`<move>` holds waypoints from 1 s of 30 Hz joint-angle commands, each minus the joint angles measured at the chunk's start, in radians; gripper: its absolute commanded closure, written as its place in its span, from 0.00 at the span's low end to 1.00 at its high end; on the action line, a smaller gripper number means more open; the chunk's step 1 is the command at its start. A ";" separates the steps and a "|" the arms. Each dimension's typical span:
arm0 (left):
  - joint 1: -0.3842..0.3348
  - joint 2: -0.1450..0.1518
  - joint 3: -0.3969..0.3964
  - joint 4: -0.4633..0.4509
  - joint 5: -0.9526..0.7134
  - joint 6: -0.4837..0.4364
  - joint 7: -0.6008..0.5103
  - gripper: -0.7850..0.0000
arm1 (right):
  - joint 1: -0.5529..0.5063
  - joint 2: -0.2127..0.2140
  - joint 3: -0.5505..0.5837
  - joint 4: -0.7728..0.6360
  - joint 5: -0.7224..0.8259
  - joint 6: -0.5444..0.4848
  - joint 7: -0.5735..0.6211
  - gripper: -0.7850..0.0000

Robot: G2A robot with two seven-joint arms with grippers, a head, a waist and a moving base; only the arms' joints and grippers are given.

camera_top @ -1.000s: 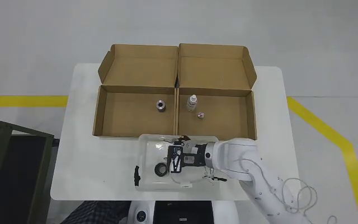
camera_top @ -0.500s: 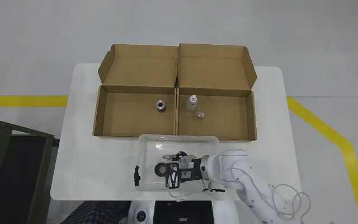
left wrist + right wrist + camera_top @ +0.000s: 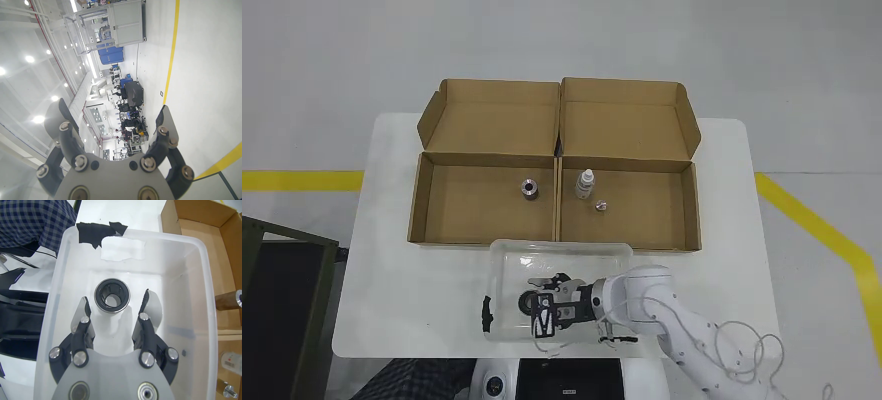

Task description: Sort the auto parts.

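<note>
Sorting looks partly done: the left box [image 3: 432,215] holds one metal piece [image 3: 528,187], the right box [image 3: 652,215] a small bottle [image 3: 585,182] and another piece [image 3: 601,207]. A black ring [image 3: 112,298] is left in the clear bin [image 3: 504,262], with the right pincer [image 3: 116,295] open short of it, not yet gripping. The left pincer [image 3: 112,103] is open and empty.

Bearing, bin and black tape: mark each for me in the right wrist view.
bearing [image 3: 111,289], right wrist view, inner sleeve.
bin [image 3: 191,275], right wrist view, side wall.
tape [image 3: 90,237], right wrist view, larger piece.

Left gripper [image 3: 113,106] (fingers [image 3: 166,123] spread apart), white floor [image 3: 204,75], yellow line [image 3: 171,56], distant machinery [image 3: 132,94]
</note>
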State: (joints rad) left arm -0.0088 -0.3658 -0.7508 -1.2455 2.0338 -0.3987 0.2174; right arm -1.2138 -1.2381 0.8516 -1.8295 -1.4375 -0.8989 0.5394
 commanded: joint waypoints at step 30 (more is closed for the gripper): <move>0.000 0.000 0.000 0.000 0.000 0.000 0.000 0.00 | 0.111 -0.017 -0.080 0.104 0.032 0.016 -0.139 1.00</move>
State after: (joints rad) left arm -0.0088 -0.3658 -0.7508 -1.2455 2.0338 -0.3987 0.2174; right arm -1.1014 -1.2568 0.7655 -1.7185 -1.4081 -0.8821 0.4036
